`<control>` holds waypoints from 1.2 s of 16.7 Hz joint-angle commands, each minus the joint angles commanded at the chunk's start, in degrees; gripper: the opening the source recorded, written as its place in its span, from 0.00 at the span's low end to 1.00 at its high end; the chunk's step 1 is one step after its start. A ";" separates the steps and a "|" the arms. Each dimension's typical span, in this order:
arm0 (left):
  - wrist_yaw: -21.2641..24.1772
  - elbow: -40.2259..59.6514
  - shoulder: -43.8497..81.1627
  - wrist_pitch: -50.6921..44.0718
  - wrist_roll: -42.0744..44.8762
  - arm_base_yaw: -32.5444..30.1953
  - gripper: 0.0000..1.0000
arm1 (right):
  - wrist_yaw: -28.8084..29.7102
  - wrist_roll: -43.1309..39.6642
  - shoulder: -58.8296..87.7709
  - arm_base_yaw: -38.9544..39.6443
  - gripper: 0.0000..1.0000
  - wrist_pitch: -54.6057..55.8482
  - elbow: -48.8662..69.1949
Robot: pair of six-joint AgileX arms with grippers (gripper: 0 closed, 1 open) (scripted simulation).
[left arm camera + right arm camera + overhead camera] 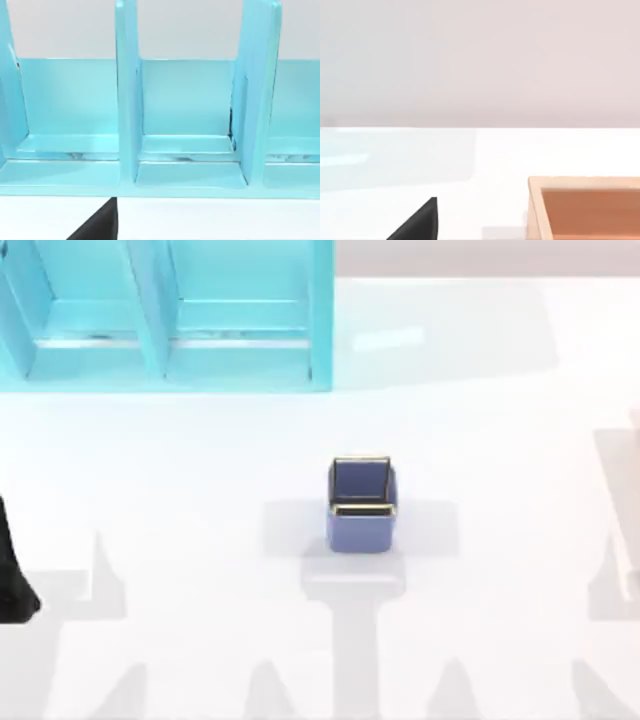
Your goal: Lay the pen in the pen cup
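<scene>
Pen cup [361, 502] sits upright on the white table [520, 420], roughly mid-table in the top view, a touch right of centre. It is blue and square-sided with a thin yellowish rim, standing alone with nothing touching it. The turquoise shelf unit [170, 320] is at the far left, well apart from the cup, its upright dividers splitting it into open bays. Left arm [14, 570] is a black shape at the table's left edge, well left of the cup and nearer than the shelf. In the left wrist view, a black wedge of the left gripper [97, 222] shows low in frame over the white table, facing the shelf bays straight on and not touching them. Whether it is wide or narrow: cannot tell. A thin dark streak runs along one divider edge [231, 127]; cannot tell what it is. In the right wrist view, the same kind of black wedge of the right gripper [417, 222] shows above bare table, with an open wooden box [534, 210] beside it, apart and with no contact. Its opening: cannot tell either. Neither gripper visibly holds anything.
</scene>
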 joint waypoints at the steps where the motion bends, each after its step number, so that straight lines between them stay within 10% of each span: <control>1: 0.00 0.00 0.00 0.00 0.00 0.00 1.00 | 0.00 0.00 0.00 0.00 1.00 0.00 0.00; 9: 5.36 13.37 16.86 -6.94 -3.53 8.55 1.00 | 0.00 0.00 0.00 0.00 1.00 0.00 0.00; 20: 23.69 52.97 82.88 -29.63 -14.61 32.27 1.00 | 0.00 0.00 0.00 0.00 1.00 0.00 0.00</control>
